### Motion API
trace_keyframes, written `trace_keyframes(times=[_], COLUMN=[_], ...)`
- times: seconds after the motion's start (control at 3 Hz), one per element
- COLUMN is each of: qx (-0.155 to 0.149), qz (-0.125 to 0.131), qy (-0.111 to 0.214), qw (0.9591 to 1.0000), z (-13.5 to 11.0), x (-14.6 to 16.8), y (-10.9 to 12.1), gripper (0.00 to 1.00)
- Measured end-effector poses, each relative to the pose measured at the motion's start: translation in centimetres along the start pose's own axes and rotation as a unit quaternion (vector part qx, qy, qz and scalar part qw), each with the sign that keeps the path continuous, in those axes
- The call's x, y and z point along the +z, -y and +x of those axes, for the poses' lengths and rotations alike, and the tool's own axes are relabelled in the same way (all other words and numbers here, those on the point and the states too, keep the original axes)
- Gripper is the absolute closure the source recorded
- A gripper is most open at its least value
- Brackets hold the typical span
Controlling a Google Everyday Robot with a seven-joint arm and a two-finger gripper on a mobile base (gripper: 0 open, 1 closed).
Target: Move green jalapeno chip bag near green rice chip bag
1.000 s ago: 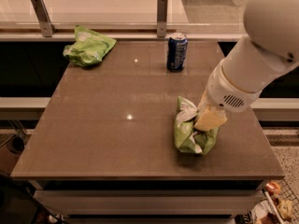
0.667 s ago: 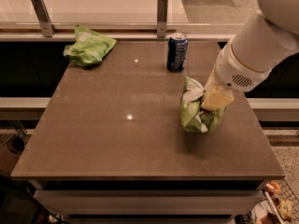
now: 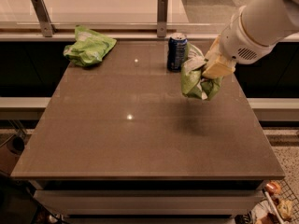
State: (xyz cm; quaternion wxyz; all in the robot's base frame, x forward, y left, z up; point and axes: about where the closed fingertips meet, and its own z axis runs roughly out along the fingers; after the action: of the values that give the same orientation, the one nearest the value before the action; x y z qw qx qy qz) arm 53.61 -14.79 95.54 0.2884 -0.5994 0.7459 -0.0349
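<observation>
Green, light, crinkly (probably slippery): holds green jalapeno chip bag [image 3: 196,78] by its bunched upper part in closed pincer [image 3: 216,71], clear of bench [image 3: 140,139]; leaves green rice chip bag [image 3: 88,45] far left of pincer

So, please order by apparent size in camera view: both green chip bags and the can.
Green rice chip bag and green jalapeno chip bag: alike; the latter, held up by the hand at right, may be nearer the camera.
Smallest: blue can.

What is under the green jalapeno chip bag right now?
The gripper, beside the blue can, holds the green jalapeno chip bag in the air; under it, only bare table and its shadow. Nothing is covered.
</observation>
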Motion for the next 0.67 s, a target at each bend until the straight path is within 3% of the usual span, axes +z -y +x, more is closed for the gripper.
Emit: trace_keyframes(times=[0.33,0.67], qx=[-0.04,-0.069], qz=[0.029,0.054], qy=[0.029,0.035], qw=[0.9984,0.9956], z=[-2.6,-5.7], x=[-0.1,0.6], y=[2.9,5.3], gripper=[1.0,1.0])
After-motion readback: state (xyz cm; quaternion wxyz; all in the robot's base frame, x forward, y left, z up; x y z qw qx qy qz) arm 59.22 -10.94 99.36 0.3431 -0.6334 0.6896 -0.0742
